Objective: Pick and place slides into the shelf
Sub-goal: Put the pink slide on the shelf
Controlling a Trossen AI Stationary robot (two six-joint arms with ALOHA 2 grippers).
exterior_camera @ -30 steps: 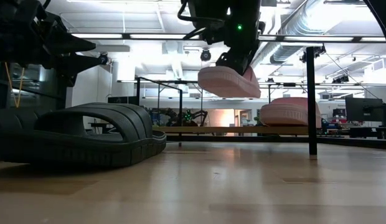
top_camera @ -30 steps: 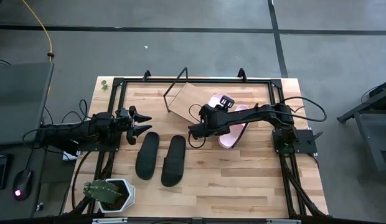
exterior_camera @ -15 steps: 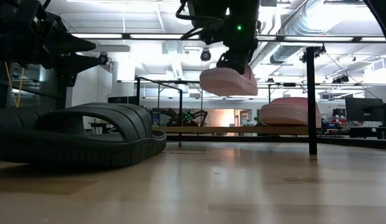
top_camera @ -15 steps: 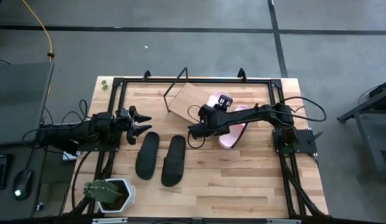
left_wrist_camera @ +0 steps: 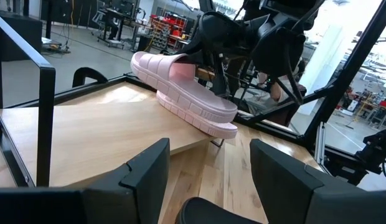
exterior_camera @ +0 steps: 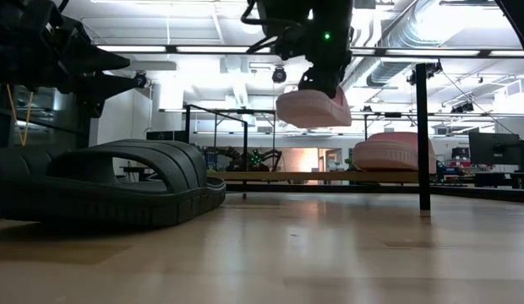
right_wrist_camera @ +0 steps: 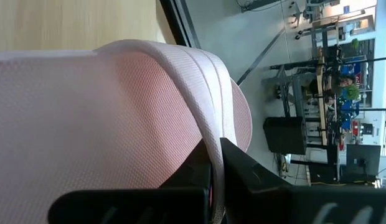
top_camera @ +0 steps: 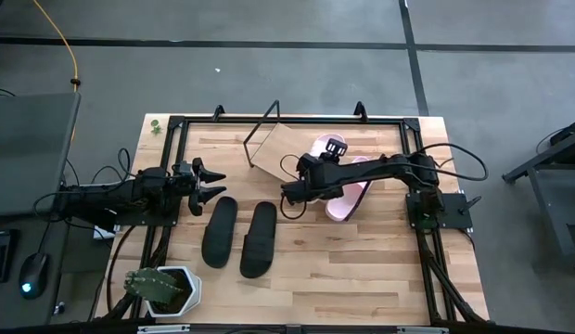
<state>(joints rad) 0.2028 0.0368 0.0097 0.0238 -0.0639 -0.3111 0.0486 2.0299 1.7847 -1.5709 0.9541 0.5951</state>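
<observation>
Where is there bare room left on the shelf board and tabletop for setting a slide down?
The shelf board is bare on its left part; its right end holds one pink slide. The right gripper holds the other pink slide in the air above it. The tabletop is bare right of the black slides; beside the left gripper it is crowded.

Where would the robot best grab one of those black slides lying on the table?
Probably by the strap edge, from above: each black slide lies flat, sole down, and its arched strap leaves a gap for one finger, the way the right gripper pinches the pink slide.

no readable text, labels, brands, numbers or signs in any view
</observation>
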